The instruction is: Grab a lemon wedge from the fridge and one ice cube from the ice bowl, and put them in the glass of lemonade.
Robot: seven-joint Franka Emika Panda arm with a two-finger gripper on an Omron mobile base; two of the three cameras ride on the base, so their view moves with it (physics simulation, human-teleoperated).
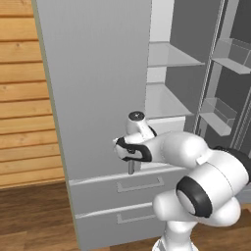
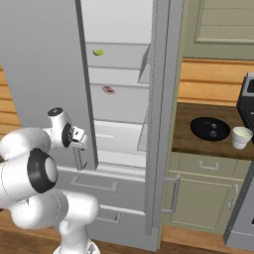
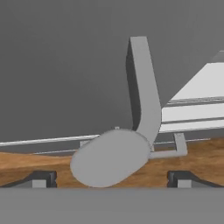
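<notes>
The fridge (image 1: 98,88) stands in front of me with its right door swung wide, white shelves and door bins showing. The lemon wedge (image 2: 98,51) lies on an upper shelf. My gripper (image 3: 111,178) is open, its fingertips (image 3: 41,178) spread on either side of the upper end of the left door's vertical handle (image 3: 142,87), without closing on it. The base views show the gripper (image 1: 128,156) (image 2: 79,141) low against that left door. The ice bowl (image 2: 210,128) holds an ice cube (image 2: 213,133) on the counter to the right, with the glass of lemonade (image 2: 241,137) beside it.
A flat reddish-brown bar (image 2: 108,90) lies on a middle shelf. Two drawers (image 1: 139,185) sit under the doors. The open right door (image 2: 161,124) stands edge-on between the fridge interior and the wooden counter (image 2: 188,144). Wood panelling lies to the left.
</notes>
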